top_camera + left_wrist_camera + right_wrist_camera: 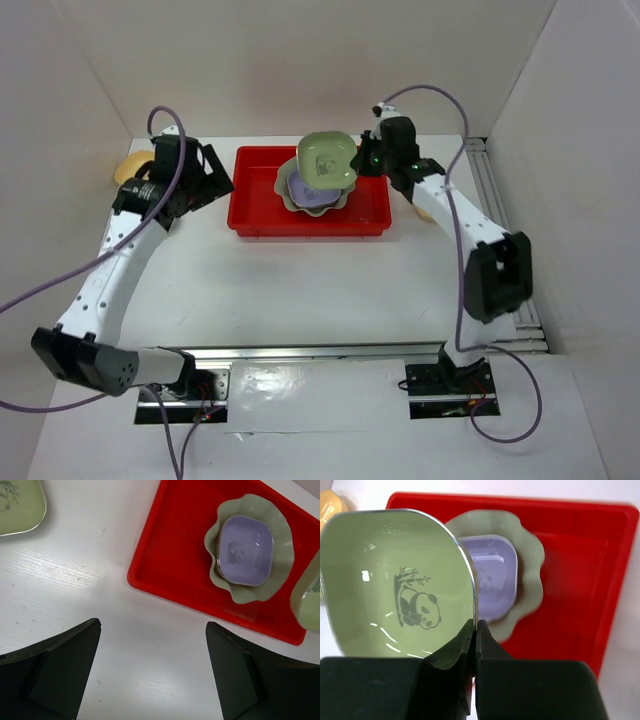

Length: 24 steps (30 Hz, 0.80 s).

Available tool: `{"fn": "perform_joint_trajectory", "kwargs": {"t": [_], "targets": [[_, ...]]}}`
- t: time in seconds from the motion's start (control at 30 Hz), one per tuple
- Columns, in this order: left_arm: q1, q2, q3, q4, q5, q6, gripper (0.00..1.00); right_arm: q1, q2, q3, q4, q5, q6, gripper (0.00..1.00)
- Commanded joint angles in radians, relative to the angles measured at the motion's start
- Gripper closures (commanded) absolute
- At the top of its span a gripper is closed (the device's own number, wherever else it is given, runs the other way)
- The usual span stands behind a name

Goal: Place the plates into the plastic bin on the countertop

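Note:
The red plastic bin (258, 208) lies at the back of the white countertop (300, 290). In it rests the large pale green scalloped dish (293, 197) with a lavender plate (312, 194) nested inside. My right gripper (362, 160) is shut on the rim of a small green panda plate (395, 580), which hangs tilted above that stack. The pinching jaws (476, 625) show clearly in the right wrist view. My left gripper (153, 625) stands open over bare countertop just left of the bin (170, 555), holding nothing. Another green plate (17, 507) lies beyond it.
A yellow plate (128, 168) sits at the far left, partly hidden by the left arm. White walls close in the countertop on three sides. A metal rail (500, 200) runs along the right edge.

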State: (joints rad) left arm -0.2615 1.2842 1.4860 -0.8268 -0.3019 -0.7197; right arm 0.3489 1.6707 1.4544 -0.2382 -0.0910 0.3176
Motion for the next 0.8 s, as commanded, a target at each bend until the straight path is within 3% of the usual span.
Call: {"fn": "perform_joint_trajectory", "kwargs": {"t": [0.0, 0.13, 0.27, 0.47, 0.63, 0.7, 0.73, 0.77], "targets": [[0.109, 0.061, 0.051, 0.041, 0.154, 0.068, 0.0, 0.002, 0.151, 0.203, 0.039, -0.052, -0.08, 0.98], [0.353, 0.199, 0.092, 0.09, 0.324, 0.08, 0.0, 0.002, 0.404, 0.405, -0.071, -0.052, -0.124, 1.0], [0.514, 0.343, 0.056, 0.155, 0.46, 0.089, 0.0, 0.015, 0.452, 0.428, -0.056, -0.032, -0.134, 1.0], [0.627, 0.51, 0.091, 0.164, 0.488, 0.08, 0.0, -0.005, 0.494, 0.42, -0.026, -0.104, -0.143, 1.0], [0.639, 0.501, 0.071, 0.175, 0.436, 0.071, 0.0, -0.014, 0.526, 0.42, -0.035, -0.104, -0.152, 0.98], [0.649, 0.501, 0.06, 0.175, 0.4, 0.071, 0.0, -0.025, 0.526, 0.42, -0.035, -0.104, -0.152, 0.87], [0.66, 0.501, 0.051, 0.164, 0.4, 0.062, 0.0, -0.025, 0.526, 0.42, -0.035, -0.118, -0.152, 0.76], [0.66, 0.491, 0.051, 0.164, 0.37, 0.062, 0.0, -0.025, 0.526, 0.408, -0.035, -0.118, -0.152, 0.45]]}}
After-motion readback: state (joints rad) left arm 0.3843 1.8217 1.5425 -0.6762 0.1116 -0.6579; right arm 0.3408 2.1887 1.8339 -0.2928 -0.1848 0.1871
